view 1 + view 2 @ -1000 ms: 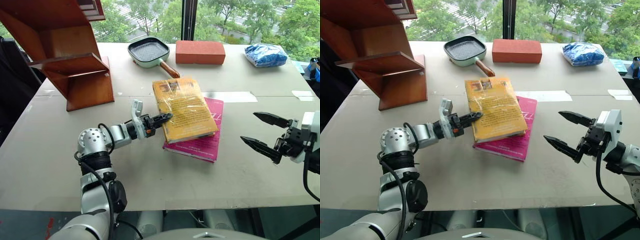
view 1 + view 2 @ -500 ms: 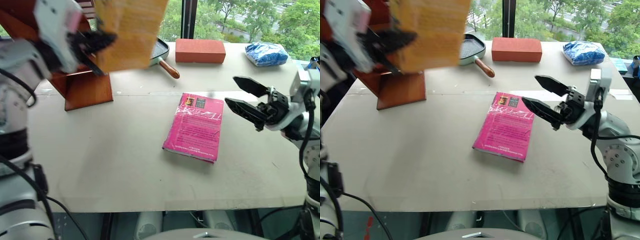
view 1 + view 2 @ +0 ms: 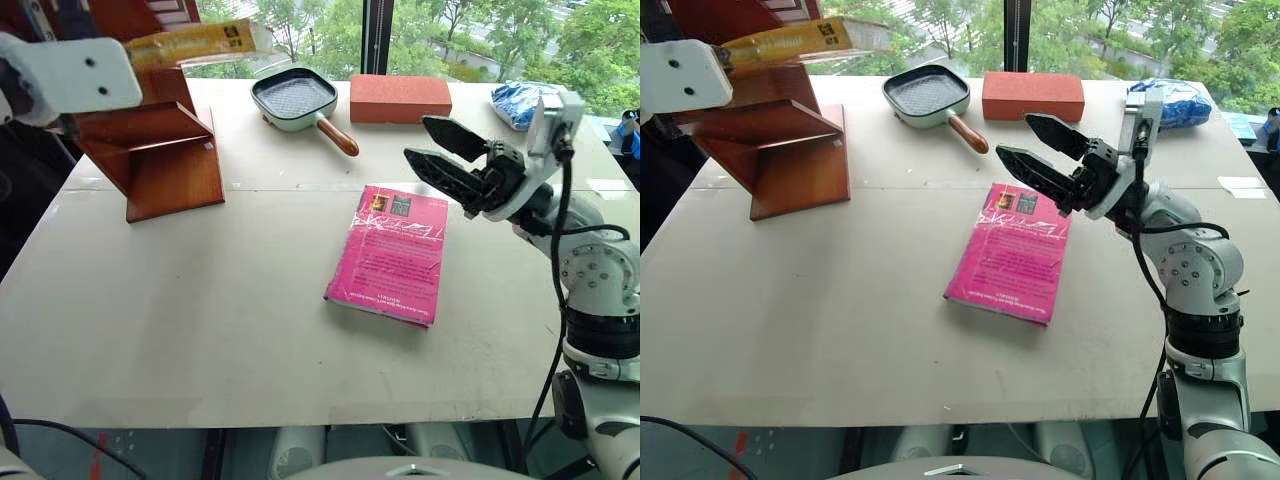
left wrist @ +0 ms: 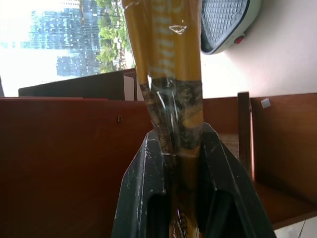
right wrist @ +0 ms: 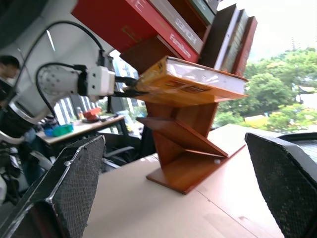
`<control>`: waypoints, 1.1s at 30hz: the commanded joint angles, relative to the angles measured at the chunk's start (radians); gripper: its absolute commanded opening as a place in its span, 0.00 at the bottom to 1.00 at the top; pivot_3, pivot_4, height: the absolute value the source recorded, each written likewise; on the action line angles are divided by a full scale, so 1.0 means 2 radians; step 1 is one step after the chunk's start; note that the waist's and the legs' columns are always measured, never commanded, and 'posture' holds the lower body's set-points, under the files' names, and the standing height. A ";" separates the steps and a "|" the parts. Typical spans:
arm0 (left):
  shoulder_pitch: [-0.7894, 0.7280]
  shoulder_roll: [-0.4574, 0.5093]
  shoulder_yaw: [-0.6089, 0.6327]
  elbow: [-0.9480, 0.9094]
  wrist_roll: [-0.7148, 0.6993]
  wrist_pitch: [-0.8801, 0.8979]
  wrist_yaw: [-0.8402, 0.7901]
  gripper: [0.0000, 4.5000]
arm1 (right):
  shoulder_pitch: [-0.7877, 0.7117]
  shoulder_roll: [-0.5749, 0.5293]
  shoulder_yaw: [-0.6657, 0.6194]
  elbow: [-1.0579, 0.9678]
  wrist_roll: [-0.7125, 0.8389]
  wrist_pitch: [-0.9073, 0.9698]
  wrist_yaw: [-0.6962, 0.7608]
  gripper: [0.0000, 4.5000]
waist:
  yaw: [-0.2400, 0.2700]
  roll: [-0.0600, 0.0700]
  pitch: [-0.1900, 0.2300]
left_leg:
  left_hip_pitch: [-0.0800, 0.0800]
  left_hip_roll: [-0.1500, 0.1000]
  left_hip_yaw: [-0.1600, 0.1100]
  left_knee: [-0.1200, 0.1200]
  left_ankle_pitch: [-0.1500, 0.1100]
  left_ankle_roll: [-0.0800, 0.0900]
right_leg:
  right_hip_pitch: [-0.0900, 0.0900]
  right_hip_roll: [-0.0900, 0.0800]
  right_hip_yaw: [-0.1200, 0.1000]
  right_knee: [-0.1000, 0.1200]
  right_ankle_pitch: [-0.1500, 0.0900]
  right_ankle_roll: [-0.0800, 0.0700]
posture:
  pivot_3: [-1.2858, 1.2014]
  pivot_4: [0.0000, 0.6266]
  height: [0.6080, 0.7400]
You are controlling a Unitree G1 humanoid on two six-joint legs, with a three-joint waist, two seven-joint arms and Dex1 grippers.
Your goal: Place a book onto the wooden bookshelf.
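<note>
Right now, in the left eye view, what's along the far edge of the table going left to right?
Bookshelf with the left gripper holding the book over it → pan → red brick → blue bag.

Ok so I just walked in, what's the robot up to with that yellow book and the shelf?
The left gripper has its fingers shut on the yellow book and holds it flat in the air beside the upper part of the wooden bookshelf; it is not on a shelf yet. The right gripper hangs with fingers open above the table, over the top end of a pink book lying flat there. A green pan and a red block sit further back.
</note>
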 commanded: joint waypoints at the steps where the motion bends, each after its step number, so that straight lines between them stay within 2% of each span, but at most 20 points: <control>1: -0.016 0.019 0.009 0.031 0.038 -0.038 0.015 0.02 | -0.009 -0.010 -0.003 -0.016 -0.031 -0.020 -0.002 1.00 | 0.000 0.000 0.000 | 0.000 0.000 0.000 0.000 0.000 0.000 | 0.000 0.000 0.000 0.000 0.000 0.000 | 0.52 0.24 1.00; 10: -0.011 0.029 0.007 0.062 0.082 -0.015 -0.024 0.02 | -0.007 -0.012 -0.005 -0.040 -0.062 -0.020 -0.022 1.00 | -0.001 0.000 0.000 | 0.000 0.000 0.000 0.000 0.000 0.000 | -0.001 0.000 0.000 0.001 0.000 0.000 | 0.52 0.24 1.00; 15: 0.000 0.018 0.012 0.055 0.079 0.032 -0.054 0.02 | -0.007 -0.012 -0.004 -0.044 -0.070 -0.018 -0.024 1.00 | -0.002 0.000 0.000 | 0.000 0.000 0.000 0.000 0.000 0.000 | -0.001 0.000 0.000 0.001 0.000 0.000 | 0.52 0.24 1.00; 22: 0.003 -0.007 0.009 0.042 0.086 0.079 -0.053 0.02 | -0.011 -0.014 0.001 -0.050 -0.080 -0.013 -0.030 1.00 | -0.005 0.000 0.000 | 0.000 0.001 0.000 0.000 0.000 0.000 | -0.001 0.001 0.000 0.003 0.000 0.000 | 0.52 0.24 1.00; 23: 0.007 -0.009 0.009 0.038 0.086 0.084 -0.055 0.24 | -0.012 -0.014 0.002 -0.051 -0.082 -0.012 -0.032 1.00 | -0.005 0.000 0.000 | 0.000 0.001 0.000 0.000 0.000 0.000 | -0.001 0.001 0.000 0.003 0.000 0.000 | 0.52 0.24 1.00; 24: 0.009 -0.010 0.009 0.036 0.087 0.088 -0.054 0.26 | -0.013 -0.014 0.002 -0.051 -0.083 -0.011 -0.033 1.00 | -0.005 0.000 0.000 | 0.000 0.001 0.000 0.000 0.000 0.000 | -0.001 0.001 0.000 0.003 0.000 0.000 | 0.52 0.24 1.00; 25: 0.010 -0.011 0.009 0.034 0.089 0.092 -0.052 0.38 | -0.014 -0.014 0.002 -0.051 -0.084 -0.010 -0.034 1.00 | -0.005 0.000 0.000 | 0.000 0.001 0.000 0.000 0.000 0.000 | -0.001 0.001 0.001 0.003 0.000 0.000 | 0.52 0.24 1.00; 27: 0.011 -0.008 0.008 0.033 0.098 0.097 -0.046 0.55 | -0.016 -0.014 0.003 -0.051 -0.084 -0.010 -0.035 1.00 | -0.004 0.000 0.000 | 0.000 0.001 0.000 0.000 0.000 0.000 | -0.001 0.001 0.001 0.003 0.000 0.000 | 0.52 0.24 1.00; 28: 0.011 -0.007 0.007 0.033 0.101 0.098 -0.045 0.68 | -0.017 -0.014 0.003 -0.051 -0.084 -0.010 -0.035 1.00 | -0.004 0.000 0.000 | 0.000 0.001 0.000 0.000 0.000 0.000 | -0.001 0.001 0.001 0.003 0.000 0.000 | 0.52 0.24 1.00; 30: 0.008 -0.004 0.006 0.036 0.111 0.094 -0.034 0.80 | -0.017 -0.013 0.003 -0.052 -0.083 -0.010 -0.035 1.00 | -0.003 0.000 0.000 | 0.000 0.001 0.000 0.000 0.000 0.000 | -0.001 0.001 0.001 0.003 0.000 0.000 | 0.52 0.24 1.00; 31: 0.007 -0.005 0.010 0.033 0.110 0.102 -0.035 0.90 | -0.017 -0.013 0.002 -0.051 -0.083 -0.010 -0.035 1.00 | -0.003 0.000 0.000 | 0.000 0.001 0.000 0.000 0.000 0.000 | -0.001 0.001 0.001 0.003 0.000 0.000 | 0.52 0.24 1.00; 33: 0.006 -0.007 0.022 0.018 0.101 0.122 -0.043 0.90 | -0.014 -0.014 0.003 -0.051 -0.084 -0.011 -0.033 1.00 | -0.002 0.000 0.000 | 0.000 0.001 0.000 0.000 0.000 0.000 | -0.001 0.001 0.001 0.003 0.000 0.000 | 0.52 0.24 1.00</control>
